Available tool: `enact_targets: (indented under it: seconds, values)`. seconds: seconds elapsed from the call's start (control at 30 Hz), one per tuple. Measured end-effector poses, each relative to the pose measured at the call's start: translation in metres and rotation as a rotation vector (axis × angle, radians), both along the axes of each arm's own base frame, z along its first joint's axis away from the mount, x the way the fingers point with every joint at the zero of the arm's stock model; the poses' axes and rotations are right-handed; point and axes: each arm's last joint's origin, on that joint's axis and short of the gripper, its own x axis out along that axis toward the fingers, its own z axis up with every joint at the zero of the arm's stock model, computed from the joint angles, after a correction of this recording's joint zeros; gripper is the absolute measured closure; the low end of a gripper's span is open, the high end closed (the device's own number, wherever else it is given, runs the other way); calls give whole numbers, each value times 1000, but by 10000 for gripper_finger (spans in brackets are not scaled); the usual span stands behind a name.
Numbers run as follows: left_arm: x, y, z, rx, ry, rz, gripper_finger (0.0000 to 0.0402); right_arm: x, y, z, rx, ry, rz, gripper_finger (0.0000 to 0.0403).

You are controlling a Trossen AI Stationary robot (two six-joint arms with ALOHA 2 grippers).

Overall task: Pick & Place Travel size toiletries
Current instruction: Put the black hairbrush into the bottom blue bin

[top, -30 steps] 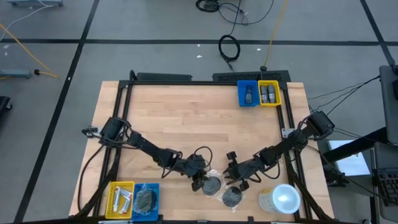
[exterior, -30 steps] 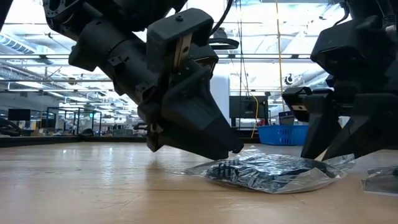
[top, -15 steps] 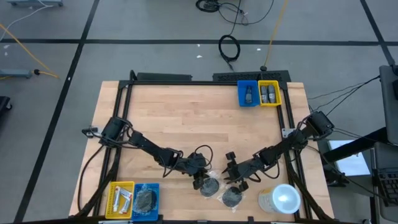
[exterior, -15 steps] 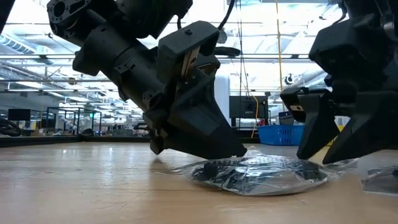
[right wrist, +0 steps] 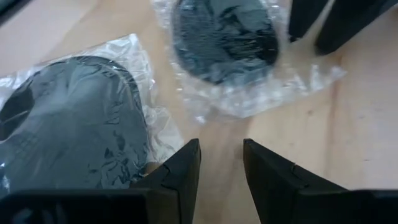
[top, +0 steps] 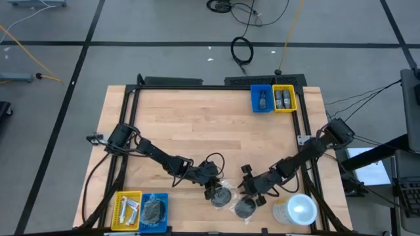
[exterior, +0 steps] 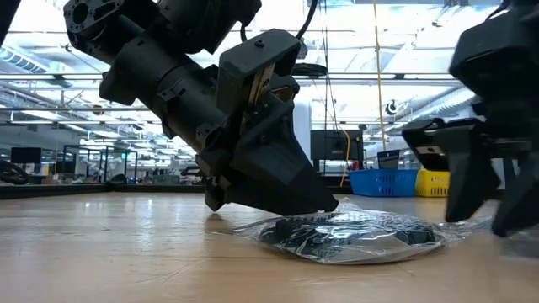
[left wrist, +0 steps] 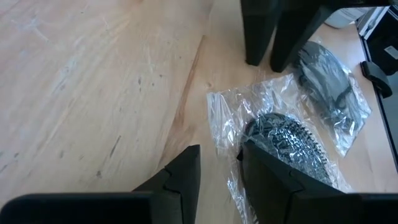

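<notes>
Two dark round discs in clear wrap lie flat on the table near its near edge: one (top: 222,195) (left wrist: 289,140) under my left gripper, the other (top: 245,208) (right wrist: 74,118) beside it. My left gripper (top: 211,191) (left wrist: 221,168) is open by a narrow gap, low over the first disc's wrap. My right gripper (top: 251,194) (right wrist: 221,165) is open too. It is low over the bare wood between the two discs, with the second disc's wrap just beside one finger. My left gripper comes down slanting from the table's far left onto the edge of the clear wrap (left wrist: 219,134) of the first disc. The wrap's edge runs between the two fingers, and a fingertip (exterior: 324,202) meets the wrap. The disc lies flat on the table.
A large white-lidded cup (top: 298,210) stands right of the second disc. A yellow bin with white tubes (top: 126,210) and a blue bin holding a disc (top: 153,211) sit at the near left. A blue bin (top: 262,98) and a yellow bin (top: 284,98) with dark bottles stand at the far edge.
My right gripper has drawn away from the first disc, moving toward the table's near edge and toward the second disc. The first wrapped disc has shifted slightly under my left gripper and lies flatter than before.
</notes>
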Motion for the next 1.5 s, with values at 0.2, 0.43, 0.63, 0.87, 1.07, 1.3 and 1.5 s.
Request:
enact_targets:
  seconds: [0.2, 0.43, 0.63, 0.87, 1.07, 1.3, 1.5]
  values:
    - [0, 0, 0, 1, 2, 0, 277, -6, 10, 1, 17, -8, 11, 283]
    - [0, 0, -1, -3, 4, 4, 277, -1, 16, 5, -17, -53, 43, 283]
    - [0, 0, -1, -4, 4, 5, 277, 8, 21, 5, -84, -97, 42, 283]
    - [0, 0, -1, -5, 4, 5, 277, 19, 28, -6, -139, -98, 43, 283]
    - [0, 0, -1, -4, 4, 6, 277, 25, 32, -5, -239, -122, 67, 288]
    - [0, 0, -1, -4, 4, 5, 277, 23, 24, -11, -246, -29, 18, 308]
    - [0, 0, -1, -3, 1, 4, 277, 22, 23, -12, -249, -20, -8, 355]
